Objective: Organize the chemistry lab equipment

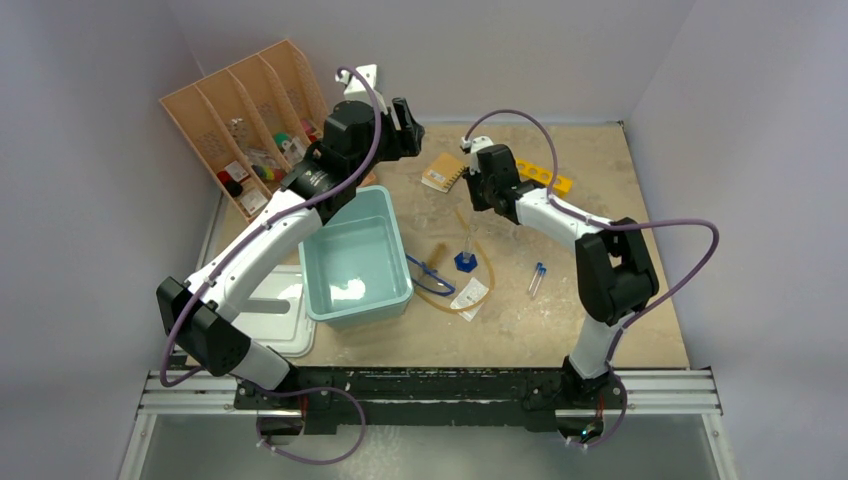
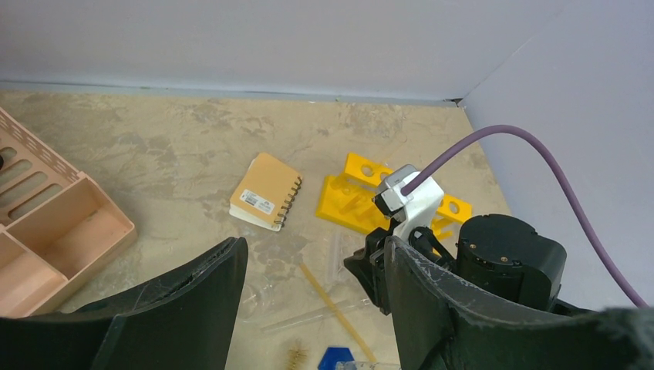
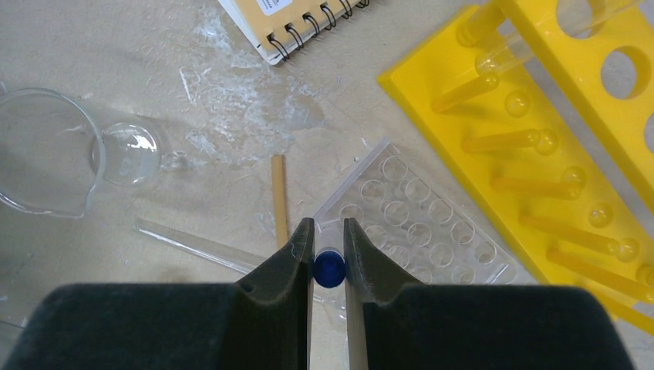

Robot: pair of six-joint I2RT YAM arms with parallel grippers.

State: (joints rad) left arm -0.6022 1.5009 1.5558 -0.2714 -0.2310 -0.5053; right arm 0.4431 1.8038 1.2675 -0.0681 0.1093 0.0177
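Right claw [image 3: 328, 231]: pinching blue-capped test tube [image 3: 329, 268], near table's [image 3: 92, 46] far edge, beside yellow rack [image 3: 540, 166].
Left claw [image 2: 315, 248]: wide, empty.
Handling: probably light, slick, breakable; grip gently under cap.

Light: bright, soft and even from overhead in all 3 views.
Shadows: faint, on the surface [image 1: 520, 335] at the top view's lower centre.
Glare: pale sheen on the teal tub [image 1: 345, 290] floor, centre left.
Focus: yellow rack [image 3: 571, 200] crisp; dark jaws lose detail along both wrist views' bottom edges.
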